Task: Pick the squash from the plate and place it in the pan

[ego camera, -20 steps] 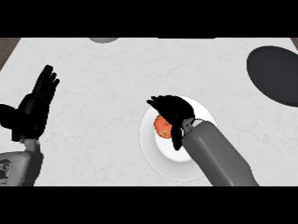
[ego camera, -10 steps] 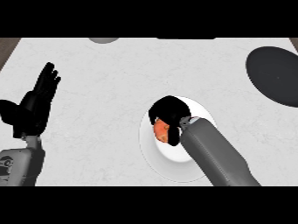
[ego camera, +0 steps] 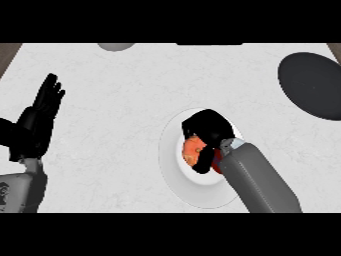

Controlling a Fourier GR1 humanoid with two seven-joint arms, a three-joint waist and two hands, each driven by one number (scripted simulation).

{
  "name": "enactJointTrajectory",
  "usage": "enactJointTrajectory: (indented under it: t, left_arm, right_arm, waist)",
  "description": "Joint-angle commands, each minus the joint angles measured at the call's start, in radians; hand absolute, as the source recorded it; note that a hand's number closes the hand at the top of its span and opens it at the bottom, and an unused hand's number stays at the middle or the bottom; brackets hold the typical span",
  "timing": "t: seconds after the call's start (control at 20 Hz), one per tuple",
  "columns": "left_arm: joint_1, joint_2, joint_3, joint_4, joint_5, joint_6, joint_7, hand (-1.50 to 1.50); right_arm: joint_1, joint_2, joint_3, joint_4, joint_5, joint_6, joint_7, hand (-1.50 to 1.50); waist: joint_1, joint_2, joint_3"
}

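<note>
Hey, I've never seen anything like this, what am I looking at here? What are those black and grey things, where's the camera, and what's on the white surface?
This is a humanoid robot at a kitchen counter, seen from its own head, looking steeply down. The grey tubes coming in from below are its forearms, each ending in a black robot hand. The left robot hand rests open at the left, fingers up, holding nothing. The right robot hand is curled round an orange squash, on or just above a white plate. The dark oval at the upper right is a pan, where the squash is meant to go. A small grey thing at the far edge is cut off, so I cannot tell what it is.
</note>
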Motion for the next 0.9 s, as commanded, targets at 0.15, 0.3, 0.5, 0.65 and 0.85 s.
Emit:
enactJointTrajectory:
  t: [0.15, 0.3, 0.5, 0.65, 0.85]
  left_arm:
    - [0.047, -0.017, -0.002, 0.005, -0.016, 0.016, -0.034, 0.00]
    - [0.031, -0.012, 0.009, -0.001, -0.010, 0.026, -0.007, 0.00]
    - [0.064, 0.009, 0.016, -0.048, 0.013, -0.012, 0.002, 0.00]
    - [-0.008, -0.001, 0.007, 0.036, -0.014, 0.004, -0.019, 0.00]
    - [0.037, 0.005, 0.006, -0.023, 0.009, -0.025, -0.004, 0.00]
  right_arm:
    - [0.152, -0.052, -0.137, -0.283, 0.002, -0.081, 0.234, 1.50]
    - [0.192, -0.067, -0.127, -0.502, 0.025, -0.136, 0.243, 1.50]
    - [0.238, -0.083, -0.201, -0.705, -0.012, -0.109, 0.303, 1.50]
    - [0.201, -0.084, -0.260, -0.772, -0.023, -0.088, 0.349, 1.50]
    - [0.203, -0.120, -0.436, -0.780, -0.139, -0.131, 0.298, 1.50]
  waist:
    - [-0.029, -0.003, 0.001]
    - [-0.042, -0.009, 0.002]
    - [-0.010, -0.002, 0.002]
    - [-0.005, 0.007, 0.002]
    - [0.006, 0.008, 0.002]
